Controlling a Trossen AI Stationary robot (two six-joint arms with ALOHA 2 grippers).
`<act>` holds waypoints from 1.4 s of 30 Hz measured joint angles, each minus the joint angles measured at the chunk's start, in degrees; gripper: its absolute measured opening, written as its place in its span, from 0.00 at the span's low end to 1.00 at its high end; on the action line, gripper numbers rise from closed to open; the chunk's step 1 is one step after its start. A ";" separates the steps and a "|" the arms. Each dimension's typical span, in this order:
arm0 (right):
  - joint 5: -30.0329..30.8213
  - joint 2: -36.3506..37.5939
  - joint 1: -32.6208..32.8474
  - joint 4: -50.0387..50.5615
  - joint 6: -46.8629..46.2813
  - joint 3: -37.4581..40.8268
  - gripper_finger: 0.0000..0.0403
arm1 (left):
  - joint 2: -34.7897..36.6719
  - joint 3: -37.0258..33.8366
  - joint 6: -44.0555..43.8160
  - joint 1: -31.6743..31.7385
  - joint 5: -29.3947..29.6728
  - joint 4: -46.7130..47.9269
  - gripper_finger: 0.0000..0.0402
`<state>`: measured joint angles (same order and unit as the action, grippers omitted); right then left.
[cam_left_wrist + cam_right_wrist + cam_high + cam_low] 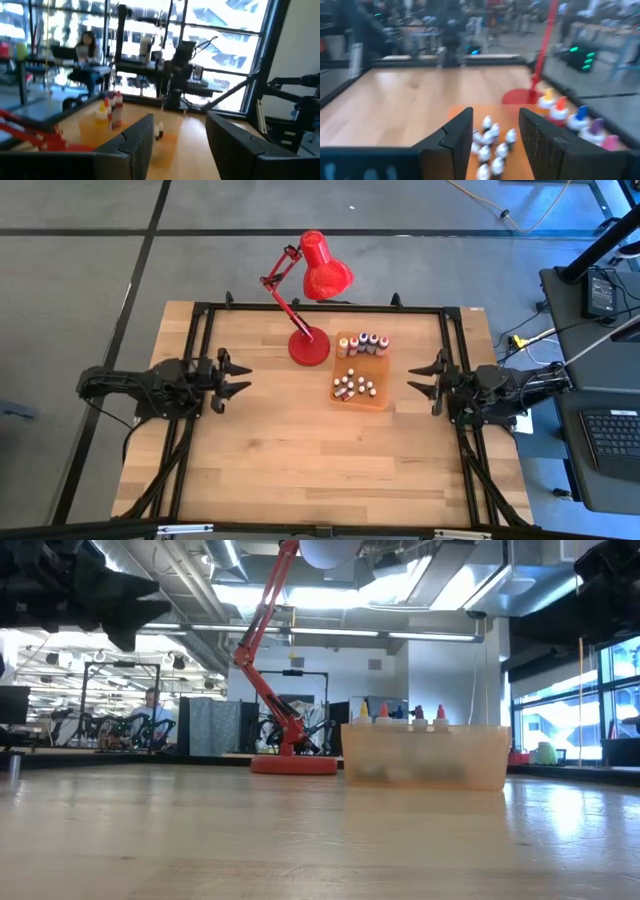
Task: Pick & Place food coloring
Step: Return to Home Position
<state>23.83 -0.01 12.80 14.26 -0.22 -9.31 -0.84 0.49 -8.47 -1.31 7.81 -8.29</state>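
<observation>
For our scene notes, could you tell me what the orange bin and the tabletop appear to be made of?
The orange bin looks like translucent plastic, probably: dim shadows show through its wall. The tabletop looks like sealed light wood: plank seams, soft reflections.

High view looks straight down, low level across, wrists face inward; all share the orange tray point(362, 367).

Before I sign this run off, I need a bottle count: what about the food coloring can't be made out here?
High view: small white-capped bottles in the orange translucent bin number roughly ten.
Low view: bin's cloudy wall hides them; only tall bottles' tips show.
Right wrist view: blur and the open right gripper cover some.
Left gripper waits open at left.
</observation>
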 joint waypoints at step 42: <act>-13.42 -0.09 0.02 -17.00 8.20 8.92 0.40 | -0.26 0.04 5.22 -0.01 0.02 1.29 0.43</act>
<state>10.41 -0.10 12.82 -2.74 7.99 -0.38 -1.10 0.54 -3.25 -1.32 7.84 -7.01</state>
